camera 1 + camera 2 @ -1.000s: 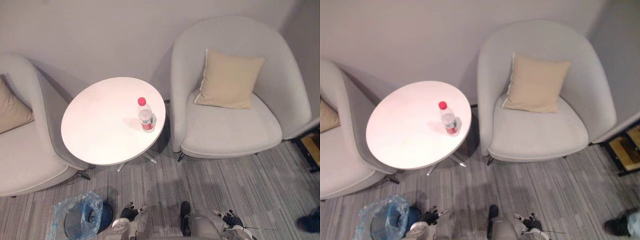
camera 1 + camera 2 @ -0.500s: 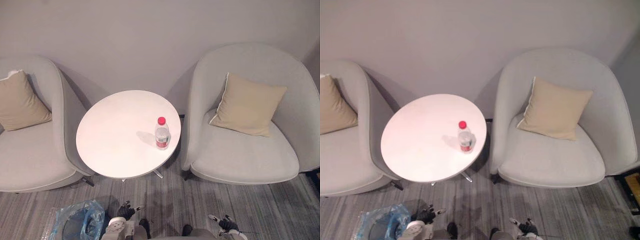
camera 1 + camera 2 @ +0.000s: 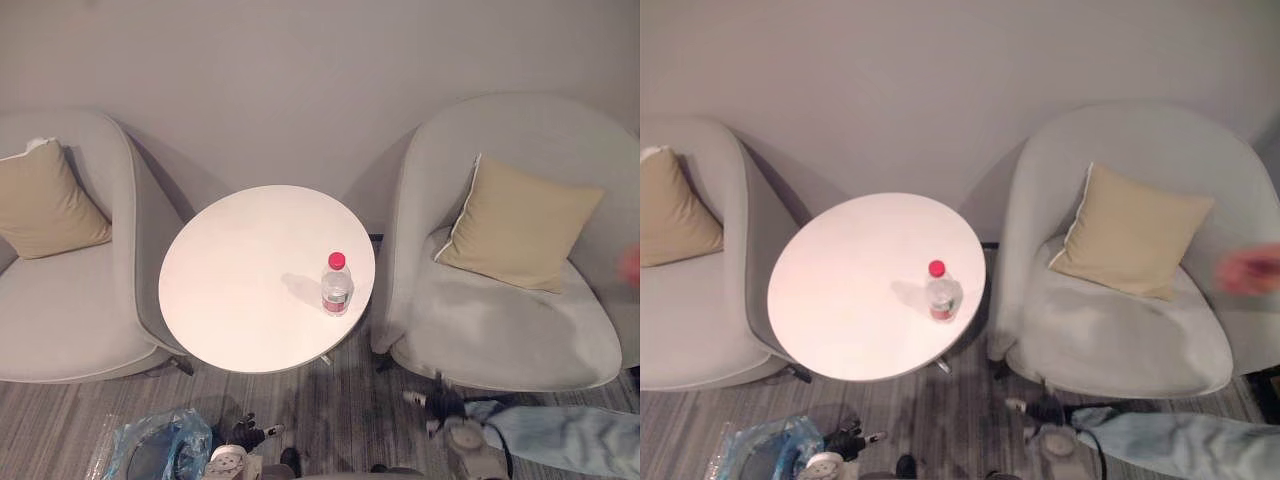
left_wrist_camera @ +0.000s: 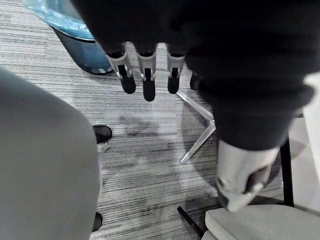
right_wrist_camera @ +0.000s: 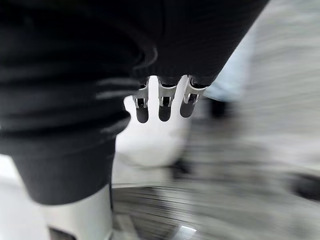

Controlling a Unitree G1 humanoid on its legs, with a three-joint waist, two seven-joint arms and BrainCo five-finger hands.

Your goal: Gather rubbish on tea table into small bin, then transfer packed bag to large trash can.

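A clear plastic bottle (image 3: 337, 286) with a red cap stands upright near the right edge of the round white tea table (image 3: 240, 290). The small dark bin (image 3: 155, 458), lined with a blue bag (image 4: 60, 17), sits on the carpet left of the table's foot. My left hand (image 3: 245, 432) hangs low beside the bin, its fingers (image 4: 146, 82) straight and holding nothing. On the right, my right hand (image 3: 440, 405) is low in front of the right armchair, fingers (image 5: 160, 106) straight and empty. Both hands are well short of the bottle.
Grey armchairs flank the table: the left one (image 3: 60, 320) and the right one (image 3: 520, 340), each with a tan cushion. A person's leg in light blue (image 3: 565, 435) reaches in at lower right, and a blurred hand (image 3: 1252, 268) shows at the right edge. The table's metal foot (image 4: 200, 132) spreads over the carpet.
The camera has shifted, so the whole scene slid right. My right hand has risen toward the right armchair. A person's leg and hand have come in on the right.
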